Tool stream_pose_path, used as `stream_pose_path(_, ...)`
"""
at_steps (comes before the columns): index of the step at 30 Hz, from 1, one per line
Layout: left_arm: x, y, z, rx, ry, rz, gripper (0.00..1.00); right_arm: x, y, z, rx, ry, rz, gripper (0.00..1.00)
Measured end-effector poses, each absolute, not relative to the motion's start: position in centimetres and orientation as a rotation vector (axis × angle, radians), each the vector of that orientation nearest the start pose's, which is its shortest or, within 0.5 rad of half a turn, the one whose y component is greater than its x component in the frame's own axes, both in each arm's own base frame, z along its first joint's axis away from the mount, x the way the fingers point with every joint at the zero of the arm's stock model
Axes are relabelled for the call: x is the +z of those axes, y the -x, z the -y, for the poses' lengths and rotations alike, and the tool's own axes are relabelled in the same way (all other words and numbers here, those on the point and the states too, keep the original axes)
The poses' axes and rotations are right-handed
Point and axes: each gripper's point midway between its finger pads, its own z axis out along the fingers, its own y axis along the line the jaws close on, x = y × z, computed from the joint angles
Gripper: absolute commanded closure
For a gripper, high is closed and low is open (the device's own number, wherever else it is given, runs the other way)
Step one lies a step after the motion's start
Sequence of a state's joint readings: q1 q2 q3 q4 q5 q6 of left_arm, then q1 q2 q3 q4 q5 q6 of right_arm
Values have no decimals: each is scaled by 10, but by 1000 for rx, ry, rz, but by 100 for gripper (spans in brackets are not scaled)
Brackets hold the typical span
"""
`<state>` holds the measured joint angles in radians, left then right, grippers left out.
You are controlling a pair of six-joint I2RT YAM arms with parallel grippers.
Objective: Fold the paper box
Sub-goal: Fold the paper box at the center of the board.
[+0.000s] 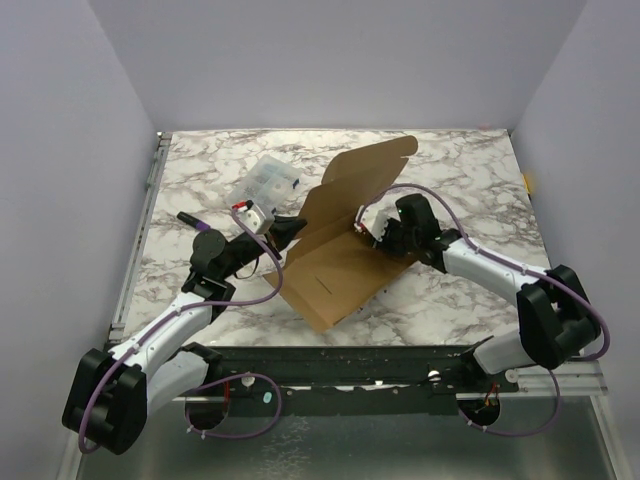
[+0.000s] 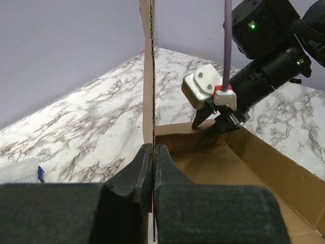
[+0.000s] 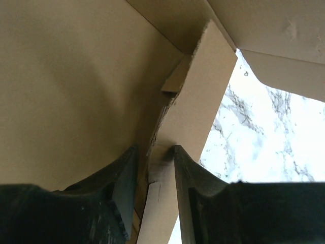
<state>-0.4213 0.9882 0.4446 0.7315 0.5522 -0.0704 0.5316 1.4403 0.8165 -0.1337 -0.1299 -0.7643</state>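
The paper box (image 1: 335, 262) is a brown cardboard sheet, partly folded, lying in the middle of the marble table, with one large flap (image 1: 365, 170) raised toward the back. My left gripper (image 1: 287, 231) is shut on the box's large raised flap, which shows edge-on between its fingers in the left wrist view (image 2: 153, 148). My right gripper (image 1: 372, 228) is at the box's right side and partly open around a narrow cardboard flap (image 3: 195, 96). That flap runs between its fingers (image 3: 184, 173). The right gripper also shows in the left wrist view (image 2: 216, 121), at the box's far wall.
A small clear plastic case (image 1: 264, 183) lies behind the left gripper, and also shows in the left wrist view (image 2: 20, 170). A small dark pen-like object (image 1: 188, 216) lies at the left. Grey walls enclose the table on three sides.
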Motion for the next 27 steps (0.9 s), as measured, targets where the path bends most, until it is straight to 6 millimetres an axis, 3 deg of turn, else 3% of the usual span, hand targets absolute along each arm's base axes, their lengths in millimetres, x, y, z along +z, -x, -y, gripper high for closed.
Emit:
stream_pose_path(9,256,-271,226,-787,-713,-1274,100,88,-344,-166,287,1238,-1969,52)
stream_pose_path(19,256,-270,226,-789,-717,-1273,100,91,-324,-192,605,1210,-2004,43)
stream_pose_path(22,256,-270,227,-790,-718,-1272,100,93,-320,-195,653,1190,-2017,36)
stream_pose_path(27,256,-270,227,-790,-718,-1272,100,93,-325,-189,685,1103,-2074,36)
